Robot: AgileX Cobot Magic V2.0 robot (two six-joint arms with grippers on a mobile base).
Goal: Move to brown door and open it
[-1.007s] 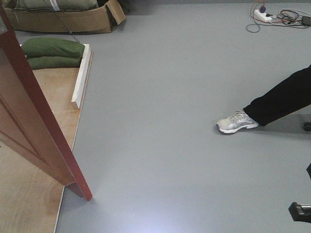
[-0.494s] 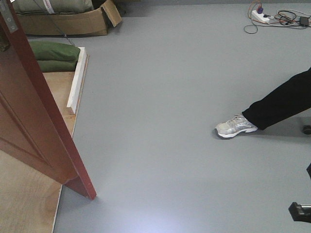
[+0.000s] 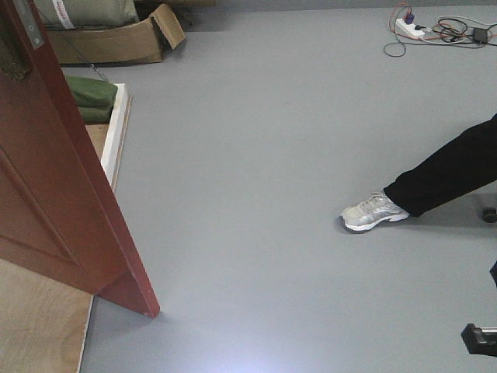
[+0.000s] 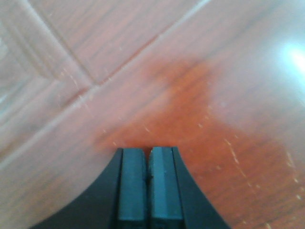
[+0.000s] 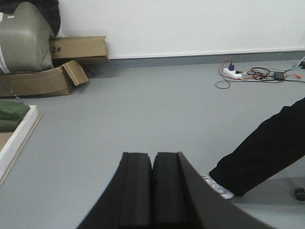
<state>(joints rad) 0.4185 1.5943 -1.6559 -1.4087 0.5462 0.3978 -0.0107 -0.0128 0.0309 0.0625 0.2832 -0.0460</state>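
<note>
The brown door (image 3: pixel 54 194) stands ajar at the left of the front view, its glossy reddish panelled face slanting down to a bottom corner on the grey floor. A metal edge plate (image 3: pixel 31 27) shows near its top. Part of the handle is in view at the top left. In the left wrist view my left gripper (image 4: pixel 148 150) is shut with nothing between its pads, its tips very close to the door's face (image 4: pixel 200 95). Whether they touch I cannot tell. My right gripper (image 5: pixel 153 155) is shut and empty, pointing out over the open floor.
A person's black-trousered leg and pale shoe (image 3: pixel 373 211) reach in from the right. Cardboard boxes (image 3: pixel 116 39), green bags (image 3: pixel 92 92) and a white beam (image 3: pixel 115 136) lie beyond the door beside plywood flooring (image 3: pixel 39 326). A power strip with cables (image 3: pixel 411 27) lies far right.
The door fills more of the left side and its bottom corner sits a little further right. The boxes, bags and power strip have drifted left in view. Both grippers' earlier states are not shown.
</note>
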